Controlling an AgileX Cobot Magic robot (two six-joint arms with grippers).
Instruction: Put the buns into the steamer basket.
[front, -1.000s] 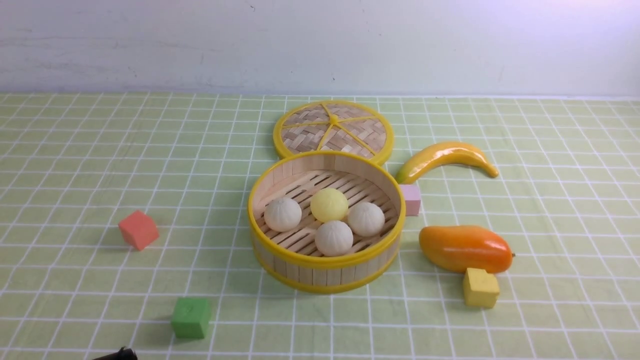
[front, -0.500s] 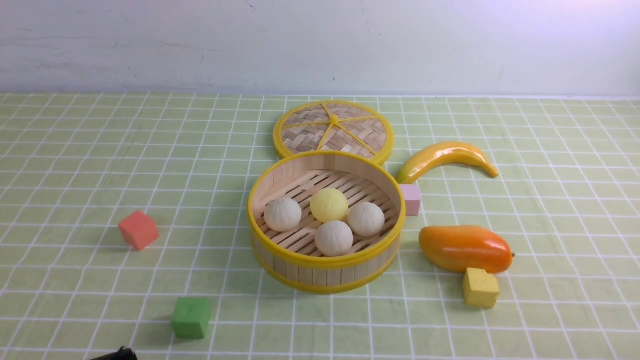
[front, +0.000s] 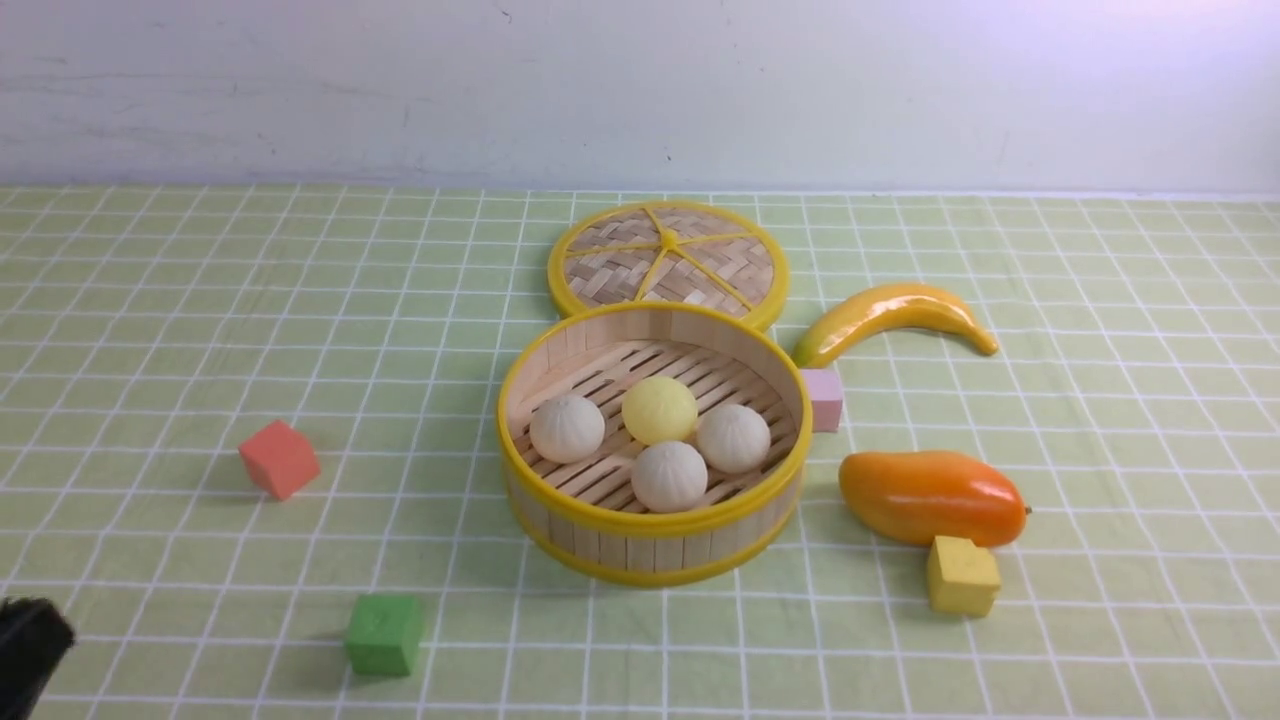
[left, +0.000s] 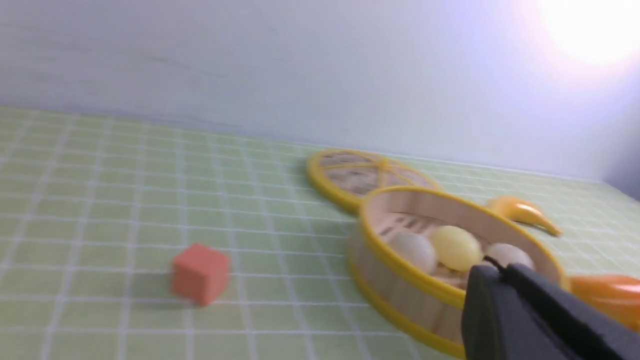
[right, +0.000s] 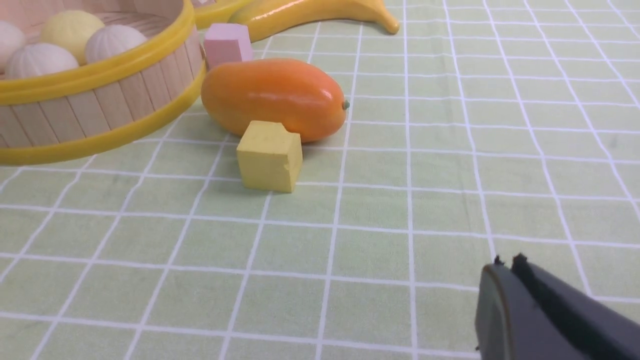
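Observation:
The steamer basket (front: 652, 532) stands mid-table with yellow rims. Inside lie three off-white buns (front: 566, 427) (front: 669, 476) (front: 733, 438) and one pale yellow bun (front: 659, 409). The basket also shows in the left wrist view (left: 400, 280) and the right wrist view (right: 95, 75). My left gripper (front: 30, 640) is at the near left edge, far from the basket; in its wrist view (left: 492, 267) the jaws are together and empty. My right gripper (right: 505, 265) is shut and empty, low over the cloth to the right of the basket; it is out of the front view.
A woven lid (front: 667, 262) lies behind the basket. A banana (front: 890, 315), pink cube (front: 822, 398), orange mango (front: 930, 496) and yellow cube (front: 961, 576) are to its right. A red cube (front: 279, 458) and green cube (front: 384, 633) are to its left.
My left gripper has moved left along the front edge and shows larger at the lower left corner. The buns and basket have not moved.

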